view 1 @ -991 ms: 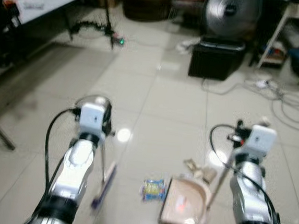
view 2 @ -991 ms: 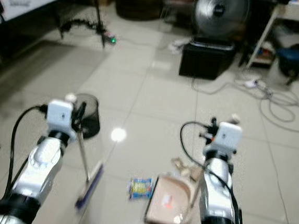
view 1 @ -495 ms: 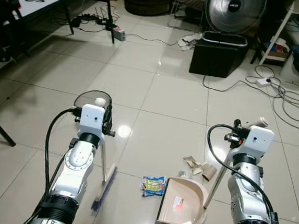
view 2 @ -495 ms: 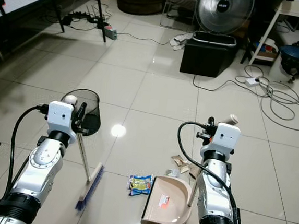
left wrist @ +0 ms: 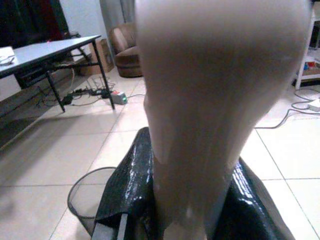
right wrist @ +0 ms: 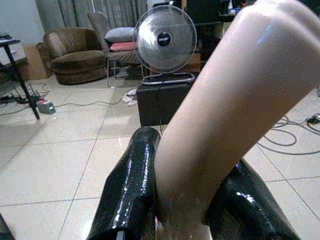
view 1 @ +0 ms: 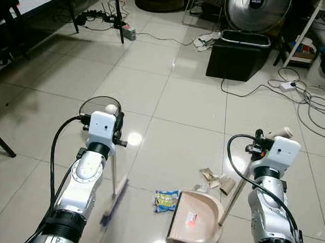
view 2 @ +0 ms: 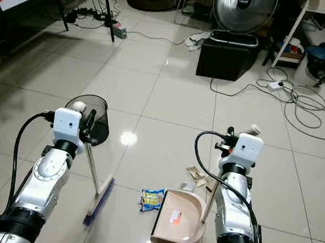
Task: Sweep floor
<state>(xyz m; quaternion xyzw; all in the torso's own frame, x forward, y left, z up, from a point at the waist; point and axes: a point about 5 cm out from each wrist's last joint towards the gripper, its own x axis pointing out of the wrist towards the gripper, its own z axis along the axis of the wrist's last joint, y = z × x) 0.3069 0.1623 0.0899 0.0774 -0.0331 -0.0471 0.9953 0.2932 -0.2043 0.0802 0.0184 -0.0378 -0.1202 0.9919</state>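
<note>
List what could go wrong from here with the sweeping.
1. The wrapper lies beside the dustpan mouth's left edge; a skewed broom stroke might push it past.
2. The paper scraps sit behind the dustpan, near its handle, so the broom may miss them.
3. The mesh bin stands close to the left gripper; a wide swing could tip it.

Head stereo pair downward over shared floor; wrist cameras close along handles.
</note>
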